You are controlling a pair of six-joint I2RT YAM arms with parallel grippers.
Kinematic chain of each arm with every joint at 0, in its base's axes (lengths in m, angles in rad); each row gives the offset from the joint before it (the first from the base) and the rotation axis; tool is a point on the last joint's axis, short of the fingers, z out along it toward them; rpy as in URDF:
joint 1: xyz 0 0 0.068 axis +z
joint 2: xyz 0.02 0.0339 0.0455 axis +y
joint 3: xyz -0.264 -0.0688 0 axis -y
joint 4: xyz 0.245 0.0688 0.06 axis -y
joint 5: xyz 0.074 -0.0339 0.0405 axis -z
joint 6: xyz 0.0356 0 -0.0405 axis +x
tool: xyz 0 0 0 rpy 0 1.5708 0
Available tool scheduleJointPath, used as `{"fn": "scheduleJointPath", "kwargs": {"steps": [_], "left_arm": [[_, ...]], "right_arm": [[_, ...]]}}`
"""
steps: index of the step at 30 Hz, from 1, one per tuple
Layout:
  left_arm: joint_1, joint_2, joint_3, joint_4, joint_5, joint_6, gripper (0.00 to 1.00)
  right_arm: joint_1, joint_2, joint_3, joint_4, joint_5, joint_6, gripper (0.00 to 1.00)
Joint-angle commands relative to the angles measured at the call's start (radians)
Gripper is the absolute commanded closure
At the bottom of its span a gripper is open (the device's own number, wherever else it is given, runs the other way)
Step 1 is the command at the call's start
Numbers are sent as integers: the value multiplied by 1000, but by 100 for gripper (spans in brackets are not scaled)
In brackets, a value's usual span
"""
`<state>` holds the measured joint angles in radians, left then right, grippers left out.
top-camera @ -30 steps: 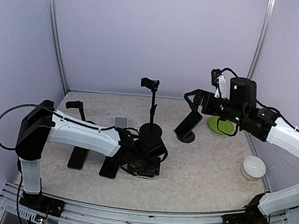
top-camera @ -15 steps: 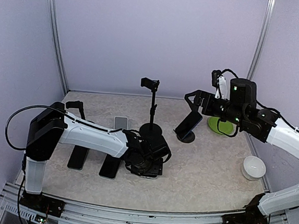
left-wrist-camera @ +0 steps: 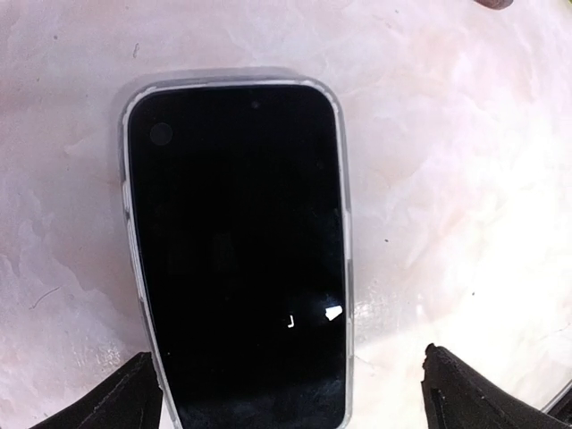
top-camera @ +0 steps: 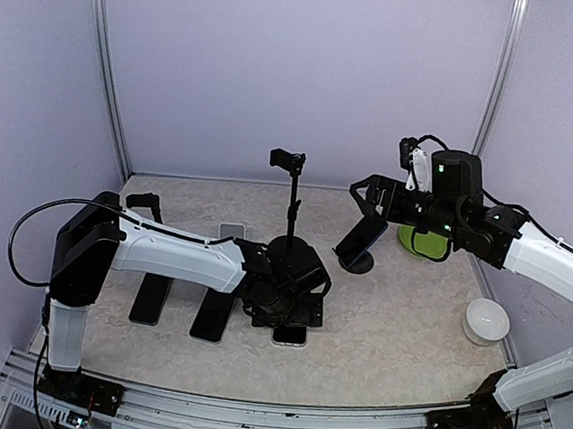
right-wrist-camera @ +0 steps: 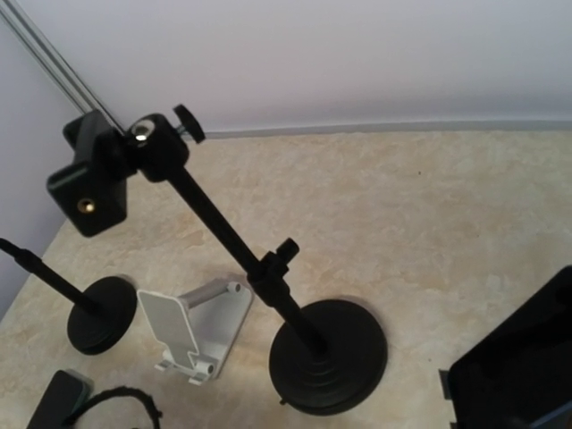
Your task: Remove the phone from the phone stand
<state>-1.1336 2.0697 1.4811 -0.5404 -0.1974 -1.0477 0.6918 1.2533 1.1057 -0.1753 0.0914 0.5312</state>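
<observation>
Overhead, two robot arms reach across a pale marbled counter (top-camera: 396, 335). The left arm (top-camera: 173, 255) stretches to the middle. Its jaws are spread wide over a black phone (left-wrist-camera: 237, 259) that lies flat on the counter, screen up, between the tips and free of them. The right arm (top-camera: 544, 259) holds its jaws open and empty just above a second phone (top-camera: 363, 236), which leans on a small round stand (top-camera: 358, 263). A tall stand (right-wrist-camera: 329, 356) with a clamp rises between the arms. Beside the right arm sits a green dish (top-camera: 412, 241), partly hidden. A white bowl (top-camera: 486, 320) stands nearer, but its inside is too small to make out.
</observation>
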Motion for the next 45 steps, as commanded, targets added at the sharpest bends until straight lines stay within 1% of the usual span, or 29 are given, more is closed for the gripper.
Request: {"fn": "scheduleJointPath", "kwargs": {"steps": [1, 5, 9, 14, 18, 21, 25, 35, 39, 45], "left_arm": [[18, -59, 29, -16, -23, 8, 1], [42, -121, 17, -27, -47, 22, 1], [46, -209, -24, -29, -157, 47, 1], [55, -293, -85, -64, -252, 31, 1], [70, -360, -146, -32, -270, 14, 1], [90, -380, -152, -41, -279, -1, 1], [109, -392, -144, -53, -300, -8, 1], [128, -424, -143, -101, -346, -20, 1], [139, -439, -146, -110, -353, -21, 1], [145, -443, -147, -115, -354, -20, 1]], "right_arm": [[3, 12, 3, -28, 23, 65, 0], [3, 3, -68, -52, 63, 150, 2], [3, 47, -107, -90, 114, 208, 4], [3, 155, -70, -179, 188, 302, 2], [3, 271, -18, -224, 220, 373, 0], [3, 347, 15, -226, 242, 410, 0], [5, 421, 35, -189, 276, 446, 0], [4, 627, 151, -151, 311, 442, 0], [3, 686, 192, -168, 337, 440, 0], [-6, 753, 211, -182, 384, 450, 0]]}}
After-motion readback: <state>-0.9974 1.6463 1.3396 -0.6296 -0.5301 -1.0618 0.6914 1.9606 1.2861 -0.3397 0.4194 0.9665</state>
